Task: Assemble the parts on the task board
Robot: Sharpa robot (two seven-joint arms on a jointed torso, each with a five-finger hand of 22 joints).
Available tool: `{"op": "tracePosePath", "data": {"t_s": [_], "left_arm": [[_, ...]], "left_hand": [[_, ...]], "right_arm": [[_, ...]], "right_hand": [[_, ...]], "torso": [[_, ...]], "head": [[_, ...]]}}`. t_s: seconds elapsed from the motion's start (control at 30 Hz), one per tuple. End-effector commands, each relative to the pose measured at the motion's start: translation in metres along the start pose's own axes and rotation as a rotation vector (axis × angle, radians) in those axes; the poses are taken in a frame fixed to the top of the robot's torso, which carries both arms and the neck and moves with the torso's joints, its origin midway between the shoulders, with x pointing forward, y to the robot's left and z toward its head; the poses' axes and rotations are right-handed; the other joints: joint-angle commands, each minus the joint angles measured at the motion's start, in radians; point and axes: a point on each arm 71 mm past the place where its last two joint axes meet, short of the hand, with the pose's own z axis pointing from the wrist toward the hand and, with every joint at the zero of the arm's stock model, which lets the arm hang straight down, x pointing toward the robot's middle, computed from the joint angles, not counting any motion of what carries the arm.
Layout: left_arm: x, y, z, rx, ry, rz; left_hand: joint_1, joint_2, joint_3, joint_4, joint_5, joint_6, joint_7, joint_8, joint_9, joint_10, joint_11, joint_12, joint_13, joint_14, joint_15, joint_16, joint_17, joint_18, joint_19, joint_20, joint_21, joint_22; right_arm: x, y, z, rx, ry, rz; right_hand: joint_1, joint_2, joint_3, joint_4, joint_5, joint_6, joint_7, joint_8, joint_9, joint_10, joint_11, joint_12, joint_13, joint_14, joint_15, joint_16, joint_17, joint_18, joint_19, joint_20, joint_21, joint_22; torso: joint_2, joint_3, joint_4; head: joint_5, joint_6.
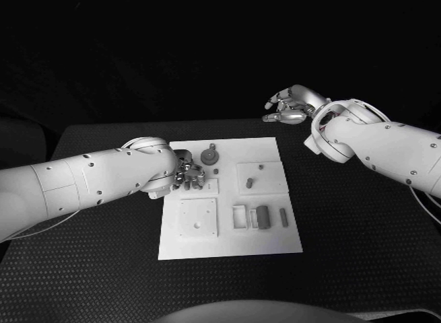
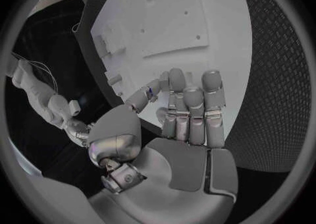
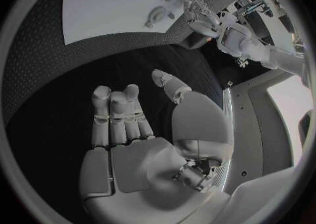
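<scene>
The left hand [image 1: 188, 173] is seen at the left edge of the task board [image 1: 279, 232], over its far-left corner, and the board surface beneath it is hidden in the head view. In the left wrist view its fingers [image 2: 191, 109] are held straight and close together above the board, with the thumb close to them; nothing is seen between them, but the hand is closed and most likely holds something, though what lies under the fingertips cannot be made out.

The task board lies in the middle of the black counter [image 1: 104, 282]. On its far part, just right of the left hand, a grey round part with a stem [image 1: 211, 157] is seen; its exact shape is hard to tell. Right of it, a small grey peg [image 1: 248, 181] stands in a square raised plate. In the near-left part, a square plate [image 1: 198, 217] with small holes is seen. Right of that, a dark grey block [image 1: 263, 216] sits in a recessed tray, with a thinner grey bar [image 1: 283, 216] just beside it. No writing or label can be read on the board.

The right hand [image 1: 290, 108] is held well apart from the board, beyond the far right of the counter against the dark background. Its fingers [image 3: 118, 116] are curled slightly and held together, with nothing gripped.
</scene>
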Motion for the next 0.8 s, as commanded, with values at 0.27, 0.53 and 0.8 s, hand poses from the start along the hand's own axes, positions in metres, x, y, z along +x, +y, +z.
{"op": "tracePosePath", "data": {"t_s": [0.27, 0.53, 0.8], "left_arm": [[0.0048, 0.0006, 0.0015, -0.009, 0.021, 0.019], [0.0022, 0.0021, 0.0020, -0.012, -0.005, 0.025], [0.0015, 0.0020, 0.0020, -0.013, -0.017, 0.030]], "left_hand": [[-0.002, 0.016, 0.061, 0.035, 0.015, 0.125, -0.062, 0.121, 0.005, 0.070, -0.066, 0.007, 0.001, 0.034, -0.055, 0.009, -0.003, 0.020, 0.072, -0.073, 0.010, 0.023], [-0.003, 0.018, 0.063, 0.034, 0.012, 0.124, -0.062, 0.122, 0.009, 0.069, -0.067, 0.010, 0.001, 0.034, -0.056, 0.012, -0.005, 0.020, 0.072, -0.073, 0.013, 0.023], [-0.003, 0.021, 0.065, 0.034, 0.007, 0.124, -0.062, 0.123, 0.013, 0.069, -0.067, 0.013, 0.001, 0.034, -0.057, 0.016, -0.008, 0.020, 0.072, -0.073, 0.016, 0.023]], "right_arm": [[0.0013, 0.0020, -0.0001, -0.011, 0.016, -0.002], [0.0012, 0.0020, -0.0004, -0.012, 0.017, -0.002], [0.0013, 0.0020, -0.0003, -0.012, 0.017, -0.002]], "right_hand": [[-0.001, 0.006, 0.000, -0.006, 0.003, -0.003, 0.018, 0.007, -0.001, -0.006, -0.004, 0.007, -0.001, -0.008, -0.002, -0.007, -0.001, 0.053, -0.005, 0.004, -0.004, -0.002], [-0.001, 0.007, 0.000, -0.007, 0.003, -0.002, 0.018, 0.007, -0.001, -0.007, -0.004, 0.007, -0.002, -0.008, -0.002, -0.007, -0.002, 0.053, -0.005, 0.004, -0.004, -0.002], [-0.002, 0.007, -0.001, -0.007, 0.003, -0.002, 0.018, 0.008, -0.002, -0.007, -0.004, 0.008, -0.002, -0.008, -0.002, -0.007, -0.002, 0.053, -0.005, 0.004, -0.004, -0.002]], "torso": [[0.001, -0.0010, 0.0012], [0.001, -0.0014, 0.0006], [0.000, -0.0010, 0.0006]], "head": [[0.000, -0.001], [0.002, -0.002], [0.002, -0.003]]}}
